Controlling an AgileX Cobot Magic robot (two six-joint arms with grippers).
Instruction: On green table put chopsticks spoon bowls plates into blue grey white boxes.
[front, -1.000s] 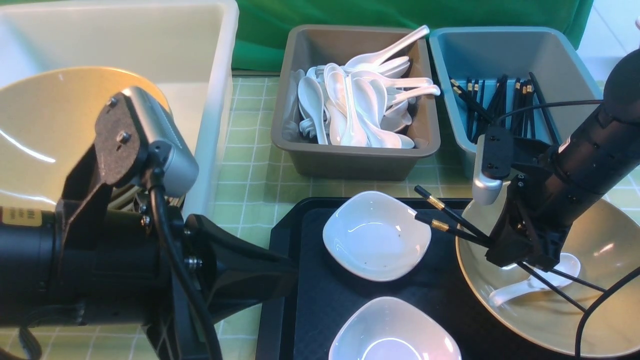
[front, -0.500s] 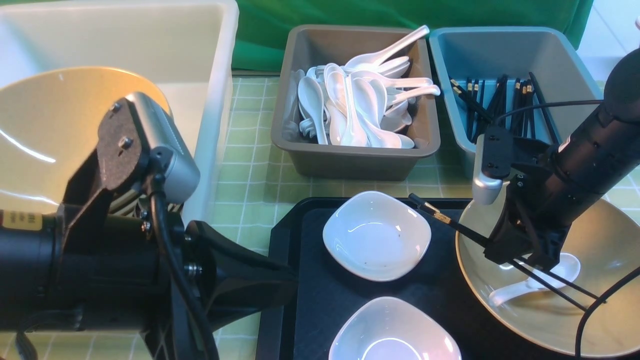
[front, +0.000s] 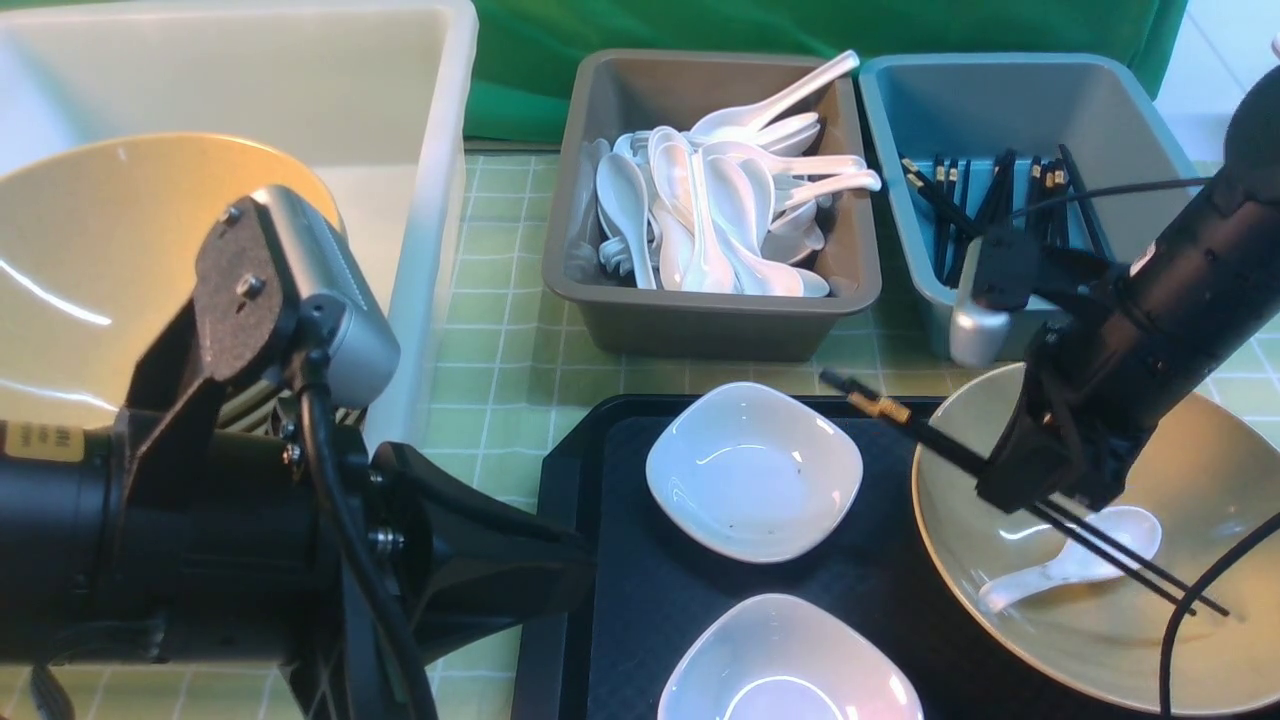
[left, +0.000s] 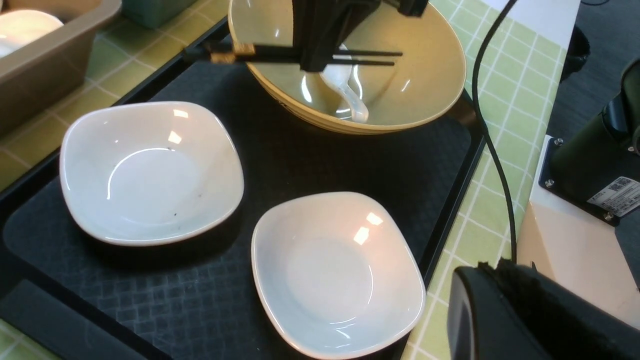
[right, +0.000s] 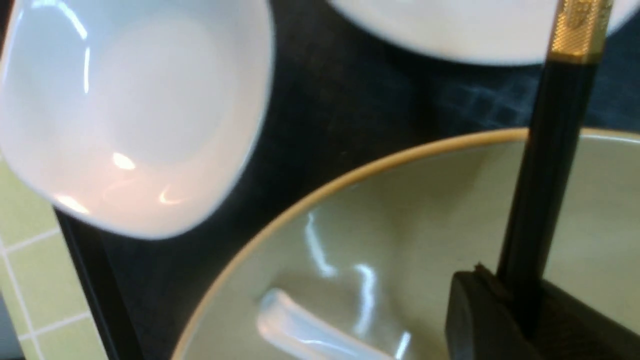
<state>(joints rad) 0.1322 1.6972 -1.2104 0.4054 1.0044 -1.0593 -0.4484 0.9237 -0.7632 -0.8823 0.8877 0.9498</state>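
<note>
Two chopsticks (front: 940, 447) pinched in our right tool (front: 1045, 495) above bowl (front: 1100, 640); left tool (front: 570, 560) closed, empty. Next we swing to blue box (front: 1010, 105), open jaws.

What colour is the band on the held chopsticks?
Gold band on black chopsticks; right wrist view shows it best.

Bright, even light, with glare on all the glazed ware.

We saw soft light from above: white streaks lay on the bowl (front: 1150, 640), the plates (left: 150, 172) and the spoon (left: 350, 102), and faint shadows sat under the dishes on the black tray (left: 310, 150). The right wrist view was blurred throughout, with the chopsticks (right: 547, 175) and the nearest plate soft-edged. In the front view the left arm (front: 120, 540) loomed large and dark close to the lens, and the white box (front: 420, 260) was nearly washed out.
</note>
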